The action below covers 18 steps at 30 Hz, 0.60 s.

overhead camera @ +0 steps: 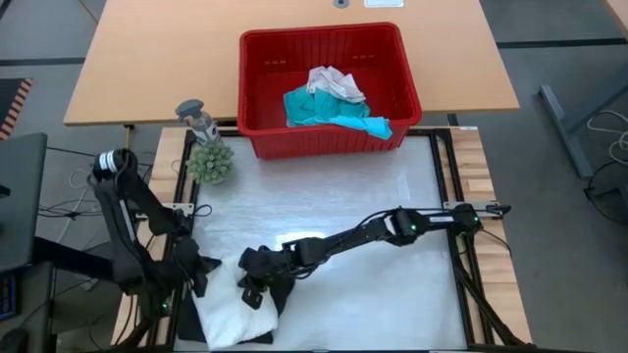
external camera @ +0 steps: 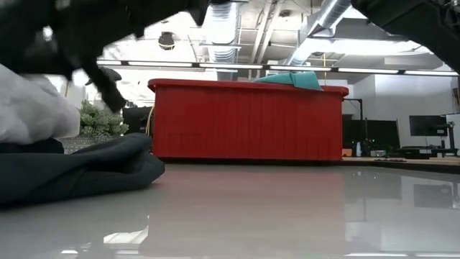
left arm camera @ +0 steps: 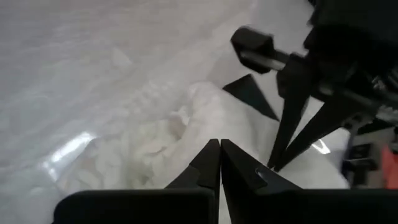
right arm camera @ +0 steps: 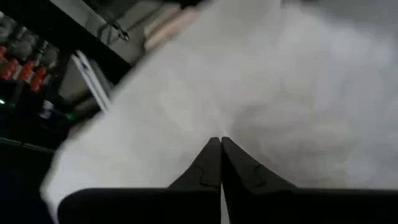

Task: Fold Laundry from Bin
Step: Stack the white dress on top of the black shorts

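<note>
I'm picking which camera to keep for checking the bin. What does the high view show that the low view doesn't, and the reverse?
Only the high view shows inside the red bin: a teal garment with a white one on it, plus the white cloth spread at the table's near edge with both arms reaching it. Only the low view shows the bin's slotted front wall side-on and the room's ceiling behind. Both show the bin, the small green plant, teal cloth and a black garment beside white cloth.

Overhead, table-level, two wrist close-ups; shared: bin (overhead camera: 329, 88).
</note>
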{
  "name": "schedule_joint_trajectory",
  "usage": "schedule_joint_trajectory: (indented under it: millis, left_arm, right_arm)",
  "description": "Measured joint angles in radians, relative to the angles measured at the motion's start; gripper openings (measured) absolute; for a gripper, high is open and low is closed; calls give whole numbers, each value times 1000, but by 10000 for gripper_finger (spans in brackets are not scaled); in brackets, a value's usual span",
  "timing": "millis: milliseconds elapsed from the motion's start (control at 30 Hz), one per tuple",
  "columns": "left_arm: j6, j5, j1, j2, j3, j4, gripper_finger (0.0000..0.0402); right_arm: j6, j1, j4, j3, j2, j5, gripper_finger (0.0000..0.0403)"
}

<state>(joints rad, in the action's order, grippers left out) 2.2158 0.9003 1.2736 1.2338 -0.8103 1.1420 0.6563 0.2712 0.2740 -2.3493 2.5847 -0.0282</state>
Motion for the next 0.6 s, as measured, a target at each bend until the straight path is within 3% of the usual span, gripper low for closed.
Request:
schedule_joint_trajectory:
  millis: [200,300,433,600]
  left_arm:
    - [-66,5,-1,-159,-18,12,0]
    - [-126,79,-1,-212,-18,-42,0]
    - [-300,125,-13,-231,-18,-138,0]
    - [-347,123,-37,-231,-18,-144,0]
  right_arm:
    - [-36,43,-14,0,-60,94,32]
    - [-69,70,-106,0,-61,111,24]
    - [-154,96,-264,-4,-11,115,20]
    - [-239,113,-444,1,99,94,25]
